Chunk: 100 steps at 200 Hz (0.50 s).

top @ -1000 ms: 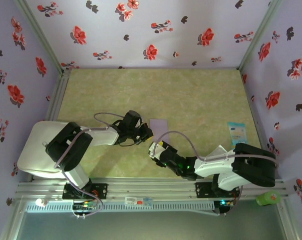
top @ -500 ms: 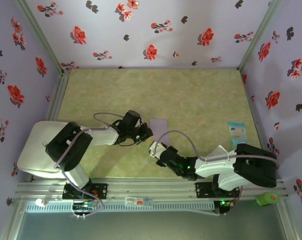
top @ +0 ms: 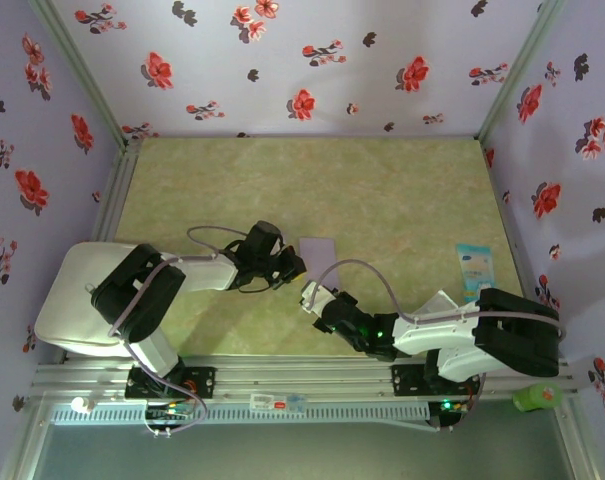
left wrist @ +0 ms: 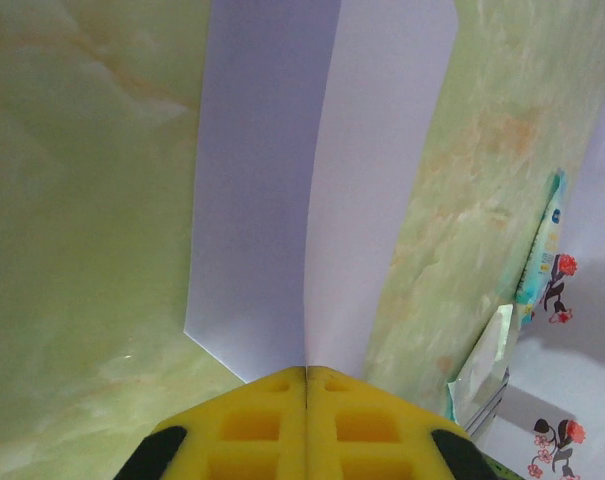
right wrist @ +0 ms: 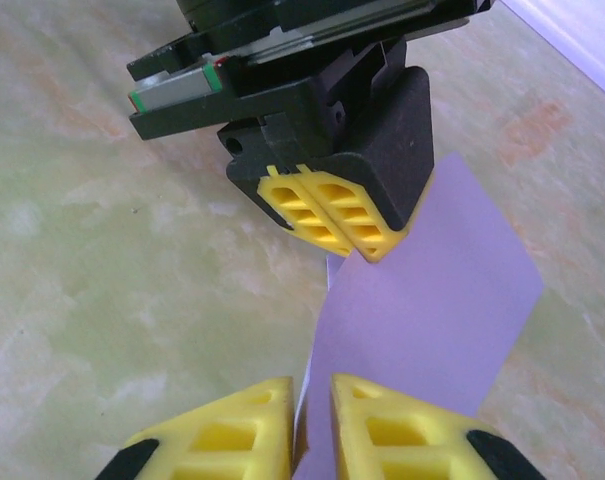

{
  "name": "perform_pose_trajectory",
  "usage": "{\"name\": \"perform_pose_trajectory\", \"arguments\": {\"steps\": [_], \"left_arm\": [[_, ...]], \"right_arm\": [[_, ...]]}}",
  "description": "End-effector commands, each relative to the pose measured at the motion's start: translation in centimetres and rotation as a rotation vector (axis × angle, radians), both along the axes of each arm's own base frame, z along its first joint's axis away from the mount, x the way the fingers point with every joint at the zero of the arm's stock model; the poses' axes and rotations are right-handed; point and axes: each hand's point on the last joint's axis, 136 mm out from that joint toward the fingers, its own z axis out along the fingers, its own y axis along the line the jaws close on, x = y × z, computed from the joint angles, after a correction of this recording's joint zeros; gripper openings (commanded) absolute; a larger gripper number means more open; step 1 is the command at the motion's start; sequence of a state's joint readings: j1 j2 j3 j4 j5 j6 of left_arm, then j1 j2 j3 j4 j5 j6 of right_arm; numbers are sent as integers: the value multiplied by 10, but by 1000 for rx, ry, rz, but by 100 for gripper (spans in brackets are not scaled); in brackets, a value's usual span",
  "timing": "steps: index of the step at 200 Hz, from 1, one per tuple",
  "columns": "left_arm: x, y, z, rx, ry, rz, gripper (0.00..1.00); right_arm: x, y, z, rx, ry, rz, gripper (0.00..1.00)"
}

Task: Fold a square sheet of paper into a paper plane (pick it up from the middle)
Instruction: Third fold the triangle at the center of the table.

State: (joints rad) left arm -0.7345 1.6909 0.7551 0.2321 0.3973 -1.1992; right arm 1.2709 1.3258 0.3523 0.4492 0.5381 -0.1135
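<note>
On the left, the left gripper [top: 287,266] is reaching low over the bench [top: 402,190], its jaws pressed together and pinching one end of the square sheet of paper [top: 318,249]. In the left wrist view its yellow fingers [left wrist: 252,425] are meeting right where a lengthwise crease is running into the pinch, and the two halves of the sheet are fanning away from it. I judge this grip is serving to pin the crease line in place while the other arm works (an anchor more than a carry).

The sheet is sitting near the middle of the bench, between the two grippers. Whether its far end is resting flat on the green top I cannot tell.

Just right of it, the right gripper [top: 310,294] is pointing up at the sheet from the near side, facing the left one. In its wrist view the jaws are standing only narrowly spread, with the sheet's edge running into the gap, and its fingers [right wrist: 232,440] are not visibly pressing the paper. That placement is probably lining it up to take the edge for the next fold.

Far to the right, a small light-blue card [top: 473,264] is lying well apart.
</note>
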Motion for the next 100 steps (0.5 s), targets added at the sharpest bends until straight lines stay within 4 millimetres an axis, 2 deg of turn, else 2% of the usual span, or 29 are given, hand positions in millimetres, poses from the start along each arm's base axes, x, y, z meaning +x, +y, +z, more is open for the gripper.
{"name": "perform_pose_trajectory", "arguments": {"steps": [1,78,100], "left_arm": [[2,0,10,-32,-10,9,1],[1,0,9,-39,-9,12,1],[2,0,9,-39,-9,15,1]], "right_arm": [[0,-5,-4,-5,6,-27,20],[0,-2,-6,-4,16,-25,16],[-2,0,-5,2,25,-18,8]]}}
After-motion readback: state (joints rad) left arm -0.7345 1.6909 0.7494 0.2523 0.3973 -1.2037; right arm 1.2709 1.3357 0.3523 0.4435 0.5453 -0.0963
